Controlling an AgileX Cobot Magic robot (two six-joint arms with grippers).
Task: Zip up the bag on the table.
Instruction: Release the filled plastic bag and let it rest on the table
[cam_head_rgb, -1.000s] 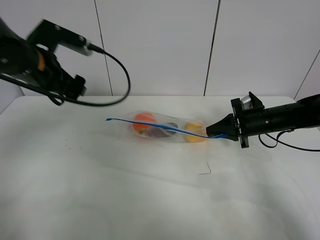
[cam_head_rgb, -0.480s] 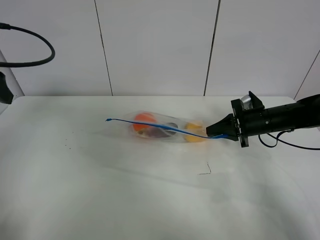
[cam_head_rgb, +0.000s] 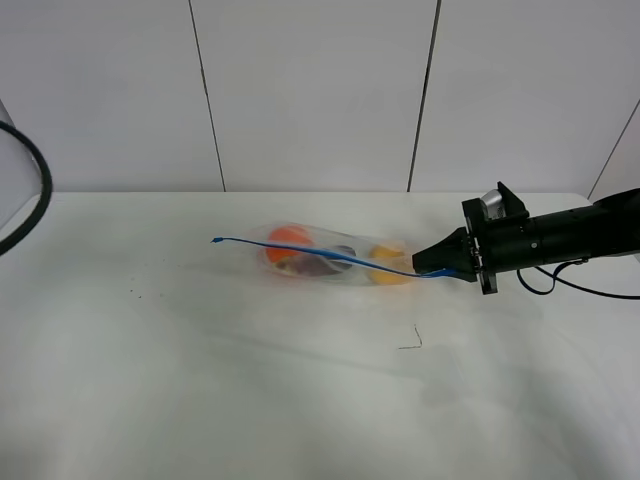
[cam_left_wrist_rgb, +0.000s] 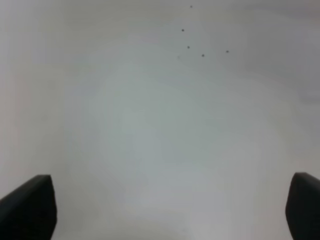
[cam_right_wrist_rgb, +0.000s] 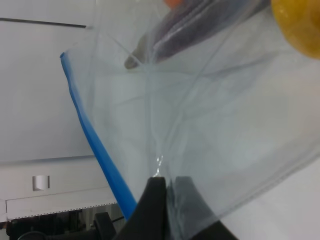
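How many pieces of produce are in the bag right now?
3: a yellow pear nearest the right gripper, a dark eggplant in the middle, an orange at the bag's other end. More may be hidden.

A lab-like test cell is suggested by a bare white tabletop (cam_head_rgb: 250, 400) backed by plain panelled walls (cam_head_rgb: 310, 90).

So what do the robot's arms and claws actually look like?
The right arm is a black tube ending in a tapered black claw, with a silvery part on top and a thin black cable looping beneath. Of the left, only a thick black cable and two black fingertips show.
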